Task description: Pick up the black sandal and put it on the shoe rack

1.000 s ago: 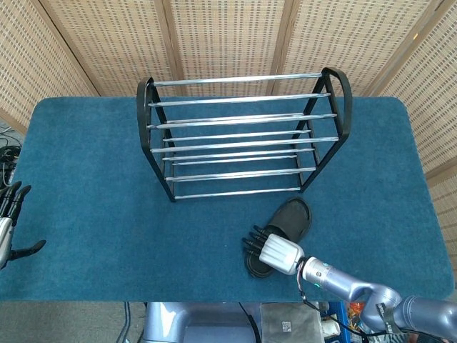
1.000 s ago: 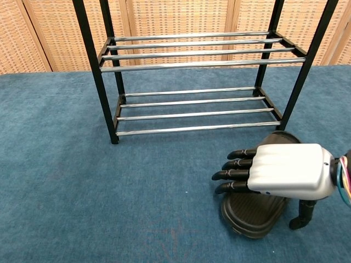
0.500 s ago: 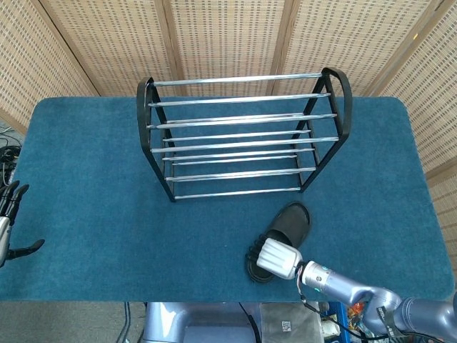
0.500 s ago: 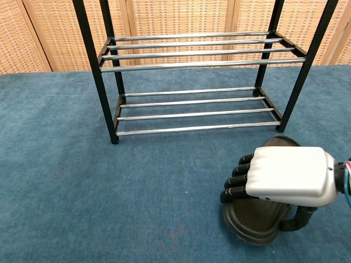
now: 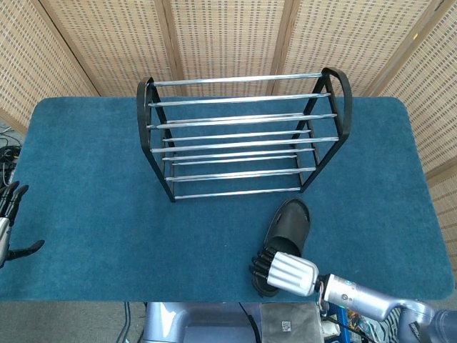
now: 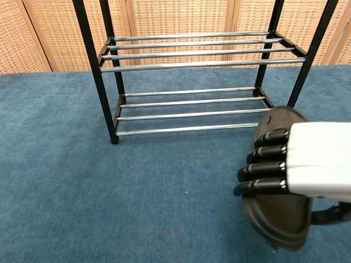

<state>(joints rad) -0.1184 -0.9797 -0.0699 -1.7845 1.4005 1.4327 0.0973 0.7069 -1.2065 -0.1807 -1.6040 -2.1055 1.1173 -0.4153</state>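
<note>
The black sandal point(image 5: 287, 229) is gripped at its near end by my right hand point(image 5: 284, 270), fingers curled over its side. In the chest view the sandal point(image 6: 279, 211) looks lifted and large, with my right hand point(image 6: 307, 159) wrapped across it and the thumb below. The black shoe rack point(image 5: 243, 136) with chrome rails stands behind it at the table's middle; its lower shelf point(image 6: 192, 109) holds nothing. My left hand point(image 5: 8, 221) hangs off the table's left edge with fingers spread, holding nothing.
The blue carpeted table point(image 5: 93, 186) spreads around the rack. Wicker screens point(image 5: 228, 36) close off the back. The table's front edge runs just below my right hand.
My right hand closed its fingers around the sandal and raised it, drawing it toward the front edge. The sandal's heel end came off the carpet. The left hand stayed put.
</note>
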